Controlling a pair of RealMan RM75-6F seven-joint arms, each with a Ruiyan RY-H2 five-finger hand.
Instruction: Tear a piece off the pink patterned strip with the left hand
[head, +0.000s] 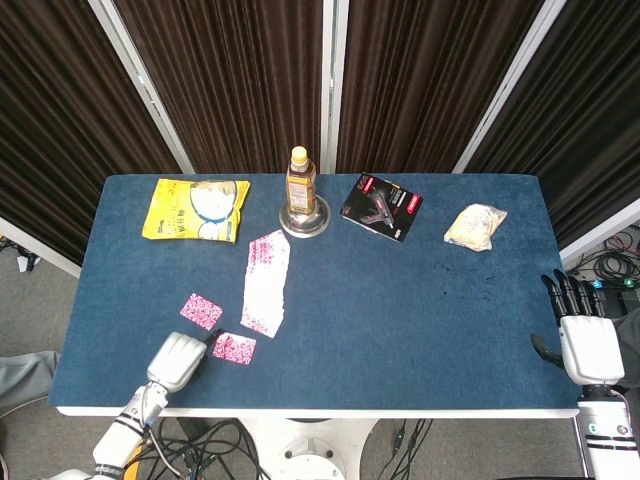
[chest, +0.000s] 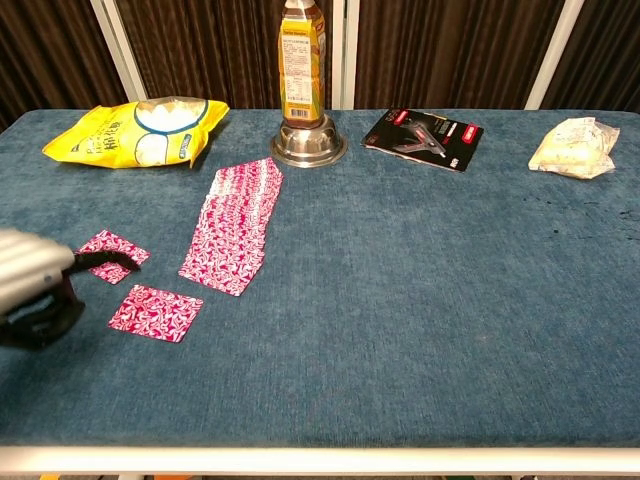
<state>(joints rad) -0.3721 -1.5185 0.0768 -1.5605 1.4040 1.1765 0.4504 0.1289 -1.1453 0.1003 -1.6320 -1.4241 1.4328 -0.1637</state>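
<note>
The pink patterned strip (chest: 236, 226) lies flat on the blue table (chest: 420, 300), left of centre, running from its cut near end up towards the steel bowl; its face is white with a busy magenta swirl print, and faint crosswise lines divide it into segments. Nearest the front edge, a torn-off piece (chest: 155, 312) of the same print sits on the cloth, a small slanted rectangle, apart from the strip's near end by a gap of bare blue. Just left of it is the left hand (chest: 35, 283), low over the table at the front-left corner, fingers curled in, one dark fingertip (chest: 108, 259) reaching out above the cloth. It grips nothing; the piece lies free beside it. A second torn piece (chest: 112, 249) sits a little further back and left, partly behind that fingertip in the chest view. Over on the far right, off the table's edge in the head view, the right hand (head: 583, 335) hangs with fingers straight and spread, holding nothing. Going deeper now: the steel bowl (chest: 308, 147) stands at the strip's far end with a bottle (chest: 301, 60) upright on top of it. Left of that, a yellow snack bag (chest: 135, 131). To the right, a black packet (chest: 421, 137), then a pale wrapped packet (chest: 572, 146) near the far right corner.
</note>
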